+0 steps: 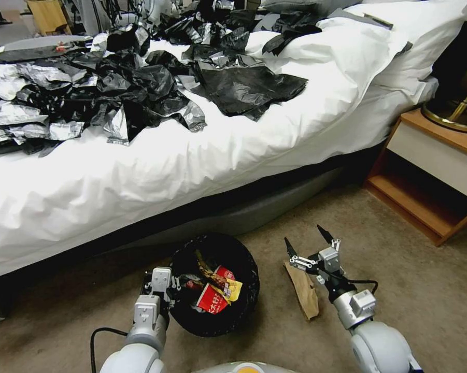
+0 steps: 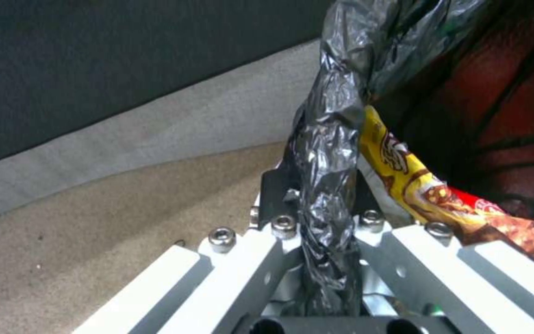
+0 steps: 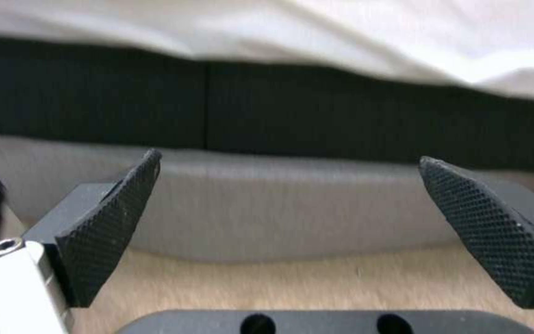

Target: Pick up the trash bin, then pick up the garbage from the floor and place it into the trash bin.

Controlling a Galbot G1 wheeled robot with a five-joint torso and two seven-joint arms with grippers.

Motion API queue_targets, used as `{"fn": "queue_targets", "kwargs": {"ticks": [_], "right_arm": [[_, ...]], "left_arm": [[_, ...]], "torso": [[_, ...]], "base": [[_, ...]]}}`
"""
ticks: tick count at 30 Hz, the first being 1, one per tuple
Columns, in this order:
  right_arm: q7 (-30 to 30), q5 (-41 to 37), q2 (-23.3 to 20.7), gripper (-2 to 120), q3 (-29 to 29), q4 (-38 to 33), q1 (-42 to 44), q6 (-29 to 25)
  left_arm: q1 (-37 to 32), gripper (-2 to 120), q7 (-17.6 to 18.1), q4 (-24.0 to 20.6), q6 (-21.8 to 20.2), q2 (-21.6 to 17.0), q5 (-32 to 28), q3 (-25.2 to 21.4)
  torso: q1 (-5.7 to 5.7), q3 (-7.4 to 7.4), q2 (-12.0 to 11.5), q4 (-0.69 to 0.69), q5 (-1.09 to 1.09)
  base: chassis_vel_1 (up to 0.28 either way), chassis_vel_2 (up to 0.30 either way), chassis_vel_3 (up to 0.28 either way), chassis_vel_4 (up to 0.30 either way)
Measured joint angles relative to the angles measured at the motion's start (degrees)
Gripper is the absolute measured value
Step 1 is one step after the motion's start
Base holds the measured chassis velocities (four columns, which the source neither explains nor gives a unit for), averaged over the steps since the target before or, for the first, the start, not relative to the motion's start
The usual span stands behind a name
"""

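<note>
Bedroom, white-sheeted bed [image 1: 202, 155], wooden nightstand [image 1: 430, 171], carpet [image 1: 425, 290]

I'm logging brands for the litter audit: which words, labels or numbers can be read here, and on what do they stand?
Red-white wrapper in the trash bin: white characters, too blurred to quote.
Yellow wrapper: a brown logo, too close and blurred to read.
Brown paper bag on the carpet, below the right gripper: no print visible.

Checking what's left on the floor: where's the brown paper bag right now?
In the head view the brown paper bag lies on the carpet right of the trash bin, directly under the open right gripper, in front of the bed.
</note>
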State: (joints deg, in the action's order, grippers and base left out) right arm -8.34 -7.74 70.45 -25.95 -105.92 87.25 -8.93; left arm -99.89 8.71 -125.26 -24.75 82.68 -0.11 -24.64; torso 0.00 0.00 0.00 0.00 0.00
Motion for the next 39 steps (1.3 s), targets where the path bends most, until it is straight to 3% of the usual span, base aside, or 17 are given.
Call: {"fn": "queue_targets", "kwargs": {"ticks": [10, 14, 22, 39], "right_arm": [[-1.19, -1.77, -1.14, 100, 0.50, 6.84, -3.22, 8.67], [-2.17, -3.40, -1.30, 100, 2.10, 13.17, -5.41, 12.78], [-4.39, -3.34, 0.05, 100, 3.06, 21.32, -7.50, 13.37], [-8.31, -1.22, 1.34, 100, 3.04, 30.54, -9.10, 9.67]], "left_arm": [[-0.09, 0, 0.02, -0.11, 0.04, -0.03, 0.10, 0.05], [-0.10, 0, 0.02, -0.11, 0.14, -0.02, 0.22, 0.22], [-0.47, 0, 0.04, 0.08, 0.55, 0.00, 0.40, 0.30], [-0.30, 0, 0.09, 0.52, 0.51, 0.13, 0.61, 0.56]], "torso": [[0.00, 0.00, 0.00, 0.00, 0.00], [0.00, 0.00, 0.00, 0.00, 0.00], [0.00, 0.00, 0.00, 0.01, 0.01], [0.00, 0.00, 0.00, 0.01, 0.01]], "base": [[0.000, 0.000, 0.000, 0.000], [0.000, 0.000, 0.000, 0.000], [0.000, 0.000, 0.000, 0.000], [0.000, 0.000, 0.000, 0.000]]}}
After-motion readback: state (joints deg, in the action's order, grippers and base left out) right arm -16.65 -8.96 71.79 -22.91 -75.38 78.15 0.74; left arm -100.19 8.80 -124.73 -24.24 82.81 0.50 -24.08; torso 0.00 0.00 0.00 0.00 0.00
